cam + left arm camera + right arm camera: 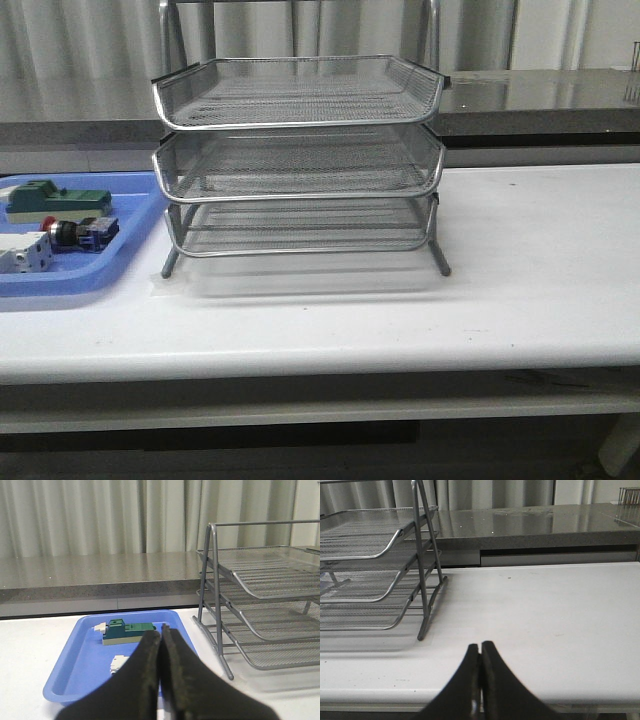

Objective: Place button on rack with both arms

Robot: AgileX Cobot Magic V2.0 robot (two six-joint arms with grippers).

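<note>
The button (78,233), red cap, black and silver body, blue end block, lies in the blue tray (110,272) at the table's left. In the left wrist view my fingers hide it. The silver three-tier wire rack (298,150) stands mid-table, also seen as rack (260,595) and rack (375,565). My left gripper (161,630) is shut and empty, hanging in front of the tray (70,677). My right gripper (480,647) is shut and empty over the bare table near its front edge, right of the rack. Neither arm shows in the front view.
In the tray a green block (58,199) lies behind the button and a white-grey block (24,253) to its left; the same green block (125,631) and white block (118,663) show in the left wrist view. A grey counter (540,100) runs behind the white table (520,260).
</note>
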